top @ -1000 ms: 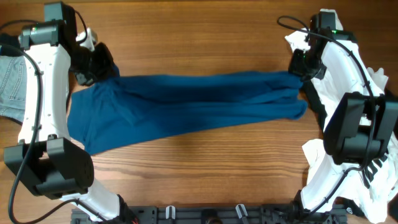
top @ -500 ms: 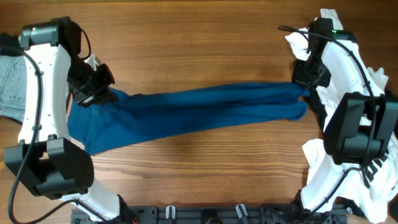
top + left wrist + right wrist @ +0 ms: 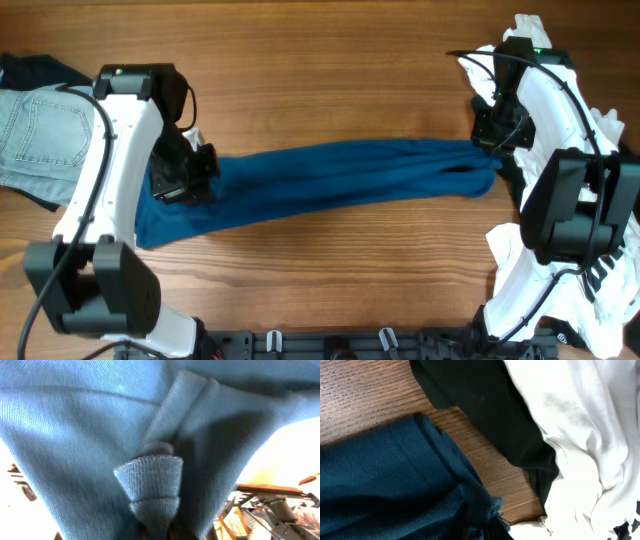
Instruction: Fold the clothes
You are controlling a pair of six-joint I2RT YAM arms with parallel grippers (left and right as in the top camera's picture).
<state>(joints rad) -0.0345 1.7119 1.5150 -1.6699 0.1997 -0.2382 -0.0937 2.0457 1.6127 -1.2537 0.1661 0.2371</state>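
Stretching between the 2 claws in the overhead view, the shirt (image 3: pixel 340 180) lies roped across the table (image 3: pixel 330 70). The left claw (image 3: pixel 185 182) is clamped on one end and the right claw (image 3: pixel 487 140) on the other.

Left wrist: cloth bunches into a roll right at the fingertips.

Right wrist: the hem gathers at the claw, with a white t-shirt (image 3: pixel 580 435) beyond.

Soft, thin and light — likely to sag and twist, so flat corners would make better holds.

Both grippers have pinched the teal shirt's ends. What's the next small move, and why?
Probably bring the right gripper toward the near edge of the table until level with the left gripper. Both are shut on the shirt, but the left sits nearer that edge, so the fabric band runs skewed.
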